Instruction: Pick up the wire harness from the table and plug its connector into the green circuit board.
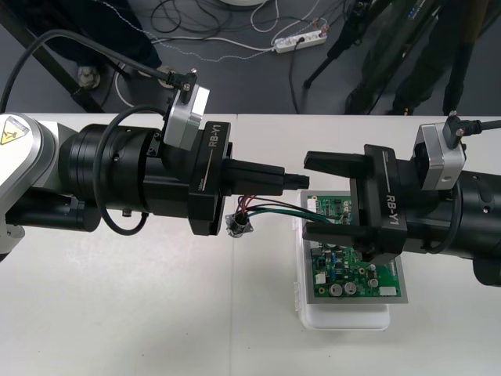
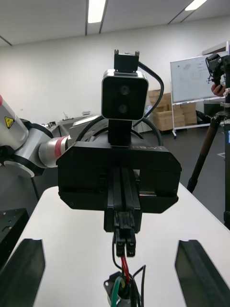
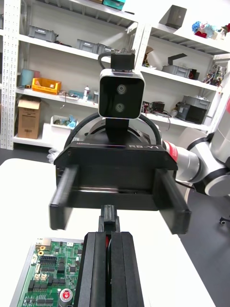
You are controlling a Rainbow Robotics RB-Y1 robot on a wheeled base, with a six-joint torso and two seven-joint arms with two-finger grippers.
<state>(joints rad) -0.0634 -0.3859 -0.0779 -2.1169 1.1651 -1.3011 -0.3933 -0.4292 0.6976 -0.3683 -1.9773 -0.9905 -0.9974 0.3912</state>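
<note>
1. Red and black wires of the harness [image 1: 270, 209] trail from its black plug [image 2: 124, 240] to the metal socket [image 1: 239, 225], beside the green circuit board [image 1: 352, 270].
2. Left gripper [image 1: 265, 187] reaches level, clenched on the plug.
3. Right gripper [image 1: 307, 196] faces it over the board, fingers spread wide.

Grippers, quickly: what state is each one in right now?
Left gripper: closed, holding the harness by its plug.
Right gripper: open, holding nothing.
</note>
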